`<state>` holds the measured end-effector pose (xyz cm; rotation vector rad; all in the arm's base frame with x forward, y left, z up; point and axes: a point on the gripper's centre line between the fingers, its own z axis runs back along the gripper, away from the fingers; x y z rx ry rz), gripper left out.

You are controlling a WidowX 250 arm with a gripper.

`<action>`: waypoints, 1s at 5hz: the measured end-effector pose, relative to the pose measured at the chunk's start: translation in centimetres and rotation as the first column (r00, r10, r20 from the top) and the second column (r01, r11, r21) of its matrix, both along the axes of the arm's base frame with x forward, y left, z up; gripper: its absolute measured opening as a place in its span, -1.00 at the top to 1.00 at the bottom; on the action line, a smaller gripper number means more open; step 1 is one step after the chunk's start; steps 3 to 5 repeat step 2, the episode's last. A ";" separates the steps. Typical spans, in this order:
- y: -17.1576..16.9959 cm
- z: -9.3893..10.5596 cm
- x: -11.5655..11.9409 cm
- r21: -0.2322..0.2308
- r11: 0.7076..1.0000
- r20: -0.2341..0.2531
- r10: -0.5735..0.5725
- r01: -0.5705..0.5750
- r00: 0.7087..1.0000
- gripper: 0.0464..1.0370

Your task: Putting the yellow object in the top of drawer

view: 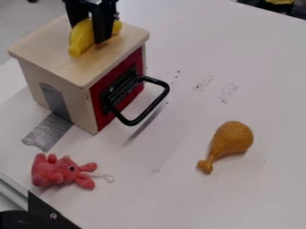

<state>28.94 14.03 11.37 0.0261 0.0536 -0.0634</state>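
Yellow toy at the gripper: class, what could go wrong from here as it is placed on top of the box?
The toy is curved, so it might rock or roll when let go by the gripper. The box top is flat with no raised rim, so a rolling toy could drop off. The black handle juts out from the red front and might get snagged if the arm swings low there.

Bench [179, 201]: drawer box [65, 69], rear left, with banana [82, 37] over its top; plush toy [58, 171] before box; drumstick [232, 137] at right.
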 end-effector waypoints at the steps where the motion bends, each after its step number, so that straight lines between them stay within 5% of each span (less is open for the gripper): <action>1: -0.3 1.3 -0.5 -0.010 1.000 0.009 0.009 -0.008 1.000 -0.93; 2: -0.8 4.0 -1.0 -0.004 1.000 0.065 0.006 -0.005 0.998 -0.92; 5: -0.8 4.0 -1.0 -0.004 1.000 0.065 0.006 -0.005 0.998 -0.92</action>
